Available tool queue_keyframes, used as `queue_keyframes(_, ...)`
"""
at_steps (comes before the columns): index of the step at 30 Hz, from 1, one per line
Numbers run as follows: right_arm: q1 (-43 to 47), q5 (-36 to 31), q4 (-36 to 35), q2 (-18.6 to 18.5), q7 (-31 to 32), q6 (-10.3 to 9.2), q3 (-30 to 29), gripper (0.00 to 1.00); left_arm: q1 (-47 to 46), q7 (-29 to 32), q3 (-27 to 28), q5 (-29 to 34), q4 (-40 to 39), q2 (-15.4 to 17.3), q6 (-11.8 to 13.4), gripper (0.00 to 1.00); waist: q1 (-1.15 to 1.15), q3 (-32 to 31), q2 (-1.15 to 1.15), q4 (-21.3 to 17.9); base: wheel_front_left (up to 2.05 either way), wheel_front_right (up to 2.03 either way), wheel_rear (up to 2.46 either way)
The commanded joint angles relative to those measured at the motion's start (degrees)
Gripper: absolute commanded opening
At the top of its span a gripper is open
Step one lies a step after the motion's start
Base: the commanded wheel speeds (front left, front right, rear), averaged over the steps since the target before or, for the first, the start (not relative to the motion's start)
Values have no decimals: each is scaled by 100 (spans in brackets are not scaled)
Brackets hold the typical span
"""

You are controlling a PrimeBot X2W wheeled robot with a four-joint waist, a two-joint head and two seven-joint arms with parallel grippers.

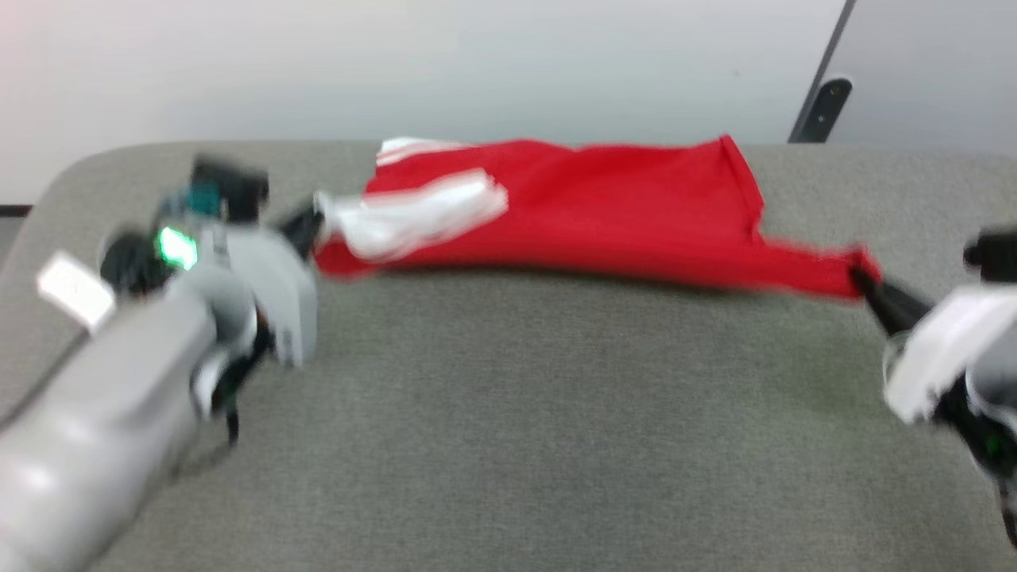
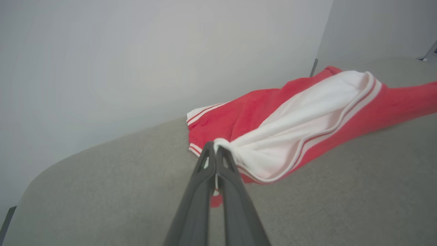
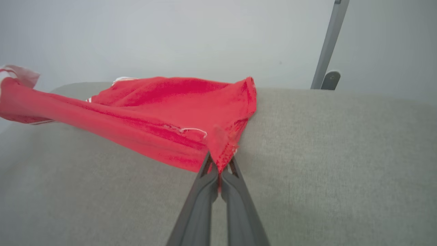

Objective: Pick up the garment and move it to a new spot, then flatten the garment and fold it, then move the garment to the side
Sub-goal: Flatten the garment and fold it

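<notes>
Soft red garment [image 1: 604, 206] stretched over coarse grey table [image 1: 508, 413], left fingers [image 2: 196, 191] clamping its white sleeve, right fingers [image 3: 201, 198] its hem.

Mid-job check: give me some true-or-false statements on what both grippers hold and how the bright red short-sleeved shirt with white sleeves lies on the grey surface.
1. The left gripper has its fingers shut on a white sleeve of the bright red soft fabric short-sleeved shirt. True.
2. The right gripper is open and clear of the shirt. False: its fingers are shut on a red corner of it.
3. The shirt is neatly folded. False: it is stretched, rumpled, between the two grippers.
4. The shirt is near the far edge of the grey fabric-covered tabletop. True.
</notes>
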Motion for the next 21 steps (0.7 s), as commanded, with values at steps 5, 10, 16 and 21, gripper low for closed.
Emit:
queue_keyframes(5,1178,96,-777,22,573,-7,-680,0,1047,-78,-86,-113,-1622,750,821,0,0,-42,0,136,0,0,0)
queue_keyframes(10,2053,63,-1542,196,1366,-6,-1104,0,1872,-245,-164,-226,-2879,1202,1508,0,0,55,0,168,0,0,0)
queue_keyframes(16,2741,-35,-2184,436,2046,-6,-1474,0,2505,-482,-218,-330,-3482,1319,1984,0,0,159,0,195,0,0,0)
queue_keyframes(21,3349,-135,-2670,535,2570,-6,-1721,0,3063,-685,-237,-480,-3760,1269,2283,0,0,256,0,214,0,0,0)
